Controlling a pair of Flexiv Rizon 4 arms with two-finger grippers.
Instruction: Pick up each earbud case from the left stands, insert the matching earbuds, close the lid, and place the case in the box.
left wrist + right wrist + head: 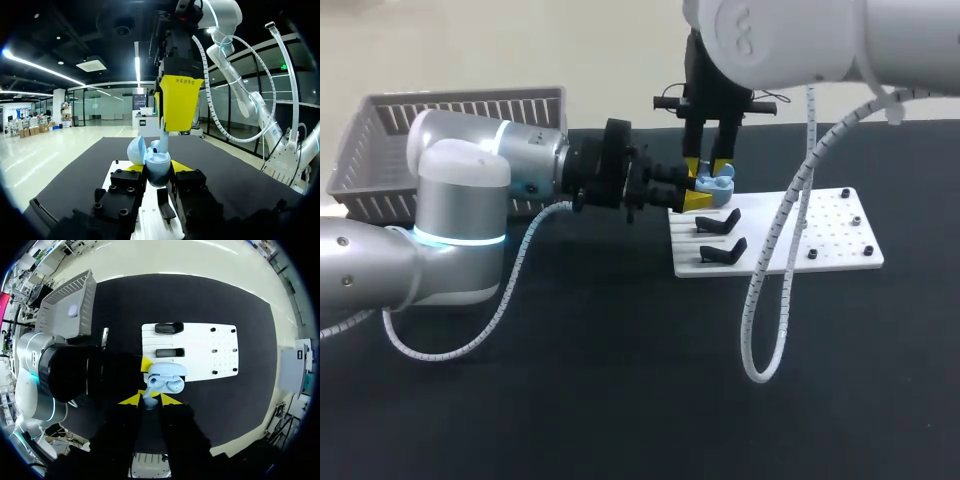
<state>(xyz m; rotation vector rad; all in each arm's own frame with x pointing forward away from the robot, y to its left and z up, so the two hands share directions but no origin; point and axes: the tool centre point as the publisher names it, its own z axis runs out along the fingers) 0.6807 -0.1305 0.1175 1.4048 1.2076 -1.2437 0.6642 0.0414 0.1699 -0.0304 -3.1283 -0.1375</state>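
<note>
A: Status? Go left to right, all places off the white board point(830, 235).

B: Well left of the board, toward the back: grey basket point(380, 150), the drop box. The right wrist view shows one pale item in it, too small to identify.

A: Left arm?

B: It comes in from the left. The left gripper point(688, 190) sits at the board's left edge, clamped on the pale blue case point(167, 382), one finger on each side. The case is held off the board with its lid point(136, 150) swung open to one side.

A: Right arm?

B: It hangs straight down over the same edge. The right gripper point(150, 400) is pinched on an earbud point(163, 142) by the bud end, with the stem down at the open case.

A: Seated?

B: Can't tell. It looks like it's touching the socket or just above it. I also can't tell whether the other earbud is in.

A: Rest of the board?

B: Two black stands point(718, 220) on its left part, just beside the grippers, both bare. The right part has only peg holes and a few black studs.

A: So which step?

B: Insertion, I'd say, with the case already picked. Lid and basket not done.

A: Next move?

B: My read:
- Press the earbud straight down while the left gripper holds the case rigid.
- Release the earbud only once it's seated.
- Fetch the second earbud if it's needed.
- Fold the lid shut and carry the case left to the basket.

Main risk is the stem going in tilted and jamming, or the case twisting in the grip.
</note>
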